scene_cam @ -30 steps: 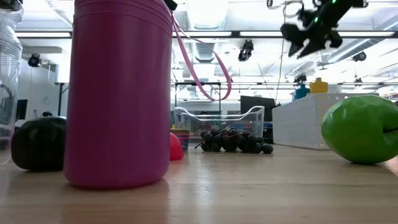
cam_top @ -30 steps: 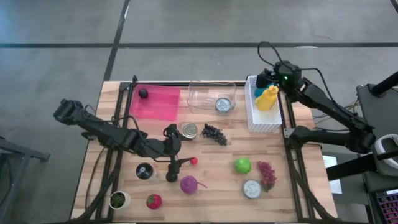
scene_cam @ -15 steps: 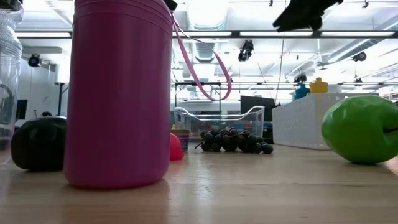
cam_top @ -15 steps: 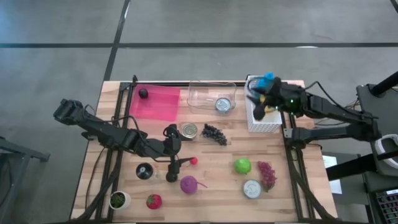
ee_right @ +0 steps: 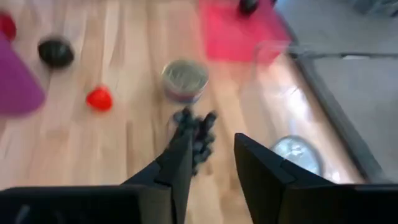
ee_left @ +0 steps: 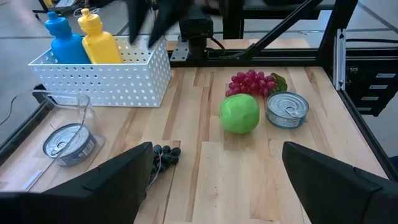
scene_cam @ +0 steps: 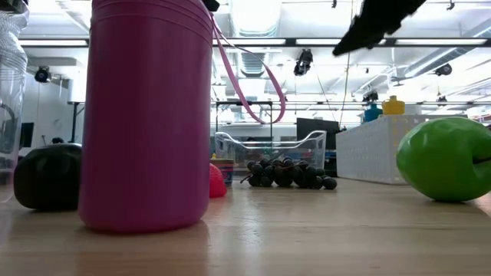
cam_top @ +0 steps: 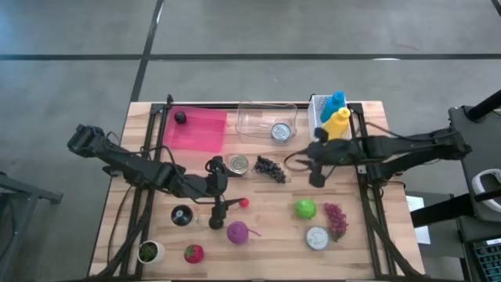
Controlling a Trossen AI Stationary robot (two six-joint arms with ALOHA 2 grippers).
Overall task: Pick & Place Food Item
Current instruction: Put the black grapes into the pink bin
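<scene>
Right gripper (cam_top: 315, 163) hangs empty, fingers apart, with the dark grape bunch (cam_top: 270, 168) just ahead and below. Overshooting could knock the tin (cam_top: 238, 164) just beyond. Left gripper (cam_top: 217, 186) waits farther off.

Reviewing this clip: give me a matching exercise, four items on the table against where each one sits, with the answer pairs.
Items:
1. yellow bottle
2. dark grapes
3. small dark fruit
4. red grapes

Places:
A. on the pink mat
B. beside the green apple
C. in the white basket
D. next to the can with the coloured label, ahead of the right claw

Pairs: 1-C, 2-D, 3-A, 4-B
</scene>
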